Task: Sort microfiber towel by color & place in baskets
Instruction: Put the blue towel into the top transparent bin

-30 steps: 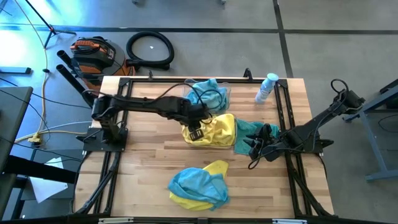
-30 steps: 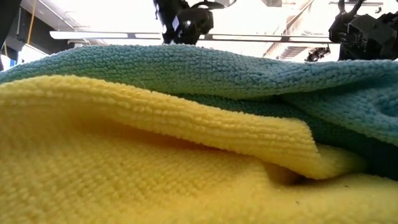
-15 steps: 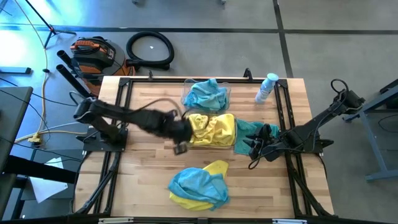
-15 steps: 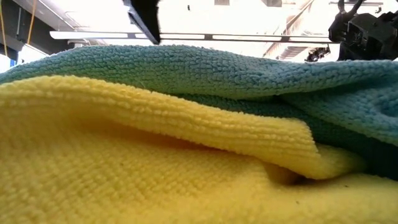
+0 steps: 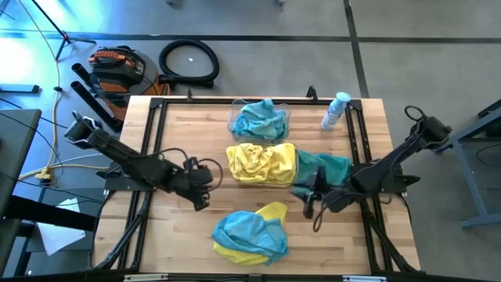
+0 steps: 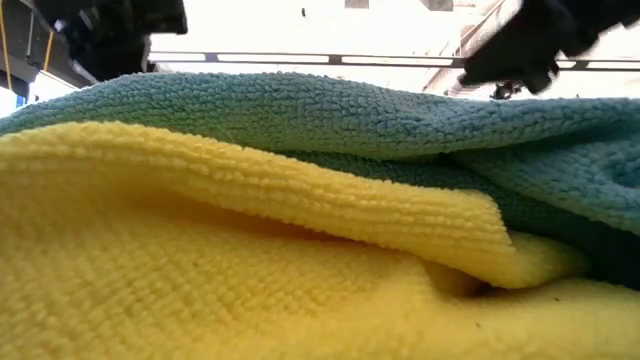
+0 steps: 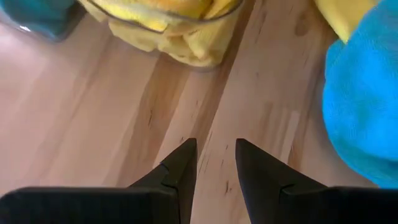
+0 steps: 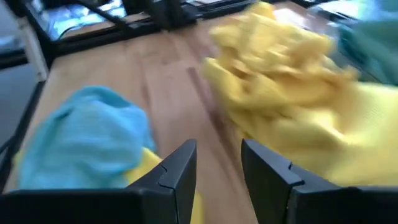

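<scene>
Two clear baskets stand at mid-table. The far basket (image 5: 283,117) holds teal towels (image 5: 258,119). The nearer basket (image 7: 186,28) holds yellow towels (image 5: 262,162), and a teal towel (image 5: 325,166) lies against its right side. A loose heap of teal towel (image 5: 246,229) and yellow towel (image 5: 272,210) lies near the front edge. My left gripper (image 5: 200,193) hovers open over bare wood, left of the heap (image 7: 367,106). My right gripper (image 5: 307,200) stands open, right of the heap (image 8: 87,143) and near the yellow towels (image 8: 292,93). Nothing is between either pair of fingers.
A small clear bottle (image 5: 335,110) with a blue cap stands at the far right of the table. Dark frame rails (image 5: 149,196) run along both sides. Bare wood (image 5: 180,227) lies left of the heap. In the low view, yellow towel (image 6: 200,270) and teal towel (image 6: 350,110) fill the picture.
My left gripper has drawn back from over the yellow basket toward the table's left and near edges, sinking a little, with its fingers open and nothing in them. My right gripper has moved a short way leftward toward the heap and has tipped up nearer to level.
</scene>
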Robot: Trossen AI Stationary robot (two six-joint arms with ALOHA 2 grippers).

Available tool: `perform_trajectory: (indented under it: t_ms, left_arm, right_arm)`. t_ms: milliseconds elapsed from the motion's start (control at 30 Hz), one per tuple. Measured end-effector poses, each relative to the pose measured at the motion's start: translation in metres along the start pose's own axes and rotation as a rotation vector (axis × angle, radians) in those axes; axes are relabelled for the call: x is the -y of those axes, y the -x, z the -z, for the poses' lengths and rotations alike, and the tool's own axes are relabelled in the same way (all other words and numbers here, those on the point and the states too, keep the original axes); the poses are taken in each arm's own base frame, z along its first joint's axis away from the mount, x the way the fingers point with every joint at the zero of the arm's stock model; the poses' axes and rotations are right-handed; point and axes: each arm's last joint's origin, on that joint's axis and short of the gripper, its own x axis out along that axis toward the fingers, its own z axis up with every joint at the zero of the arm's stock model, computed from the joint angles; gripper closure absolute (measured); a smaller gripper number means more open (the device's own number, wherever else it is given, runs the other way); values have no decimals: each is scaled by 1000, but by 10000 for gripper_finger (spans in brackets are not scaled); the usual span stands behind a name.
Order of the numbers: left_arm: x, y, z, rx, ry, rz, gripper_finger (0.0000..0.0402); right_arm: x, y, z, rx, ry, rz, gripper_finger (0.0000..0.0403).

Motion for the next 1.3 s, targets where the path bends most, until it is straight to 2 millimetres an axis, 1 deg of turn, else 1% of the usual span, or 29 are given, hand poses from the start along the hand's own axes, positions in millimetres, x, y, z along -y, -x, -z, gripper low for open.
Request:
perform_trajectory:
  t_ms: [133,267,433,500,567,633,733,900,1033,1200,1300]
  left_arm:
    - [-13,-6,23,51,29,43,300]
    - [-22,-9,36,84,48,65,300]
    - [-27,-12,44,115,71,75,300]
    - [-28,-13,46,108,89,72,300]
    - [-28,-14,48,105,123,73,300]
    - [-28,-15,48,101,143,74,300]
    - [-28,-15,49,87,147,94,300]
    - [-26,-14,50,71,153,121,300]
    - [-23,-12,52,71,147,134,300]
    - [-20,-11,54,79,139,137,300]
    - [-20,-10,54,83,138,134,300]
  right_arm:
    - [-38,-19,-33,-69,111,-36,279]
    - [-72,-44,-63,-237,214,-57,279]
    - [-105,-77,-87,-451,328,-96,279]
    - [-117,-91,-94,-502,352,-116,279]
    - [-127,-104,-96,-563,382,-140,279]
    - [-137,-117,-94,-619,413,-175,279]
    - [-148,-137,-87,-682,424,-194,279]
    - [-159,-162,-70,-766,424,-214,266]
    - [-161,-178,-56,-783,429,-198,240]
    - [-156,-197,-29,-852,402,-145,215]
    - [-153,-205,-22,-905,373,-190,210]
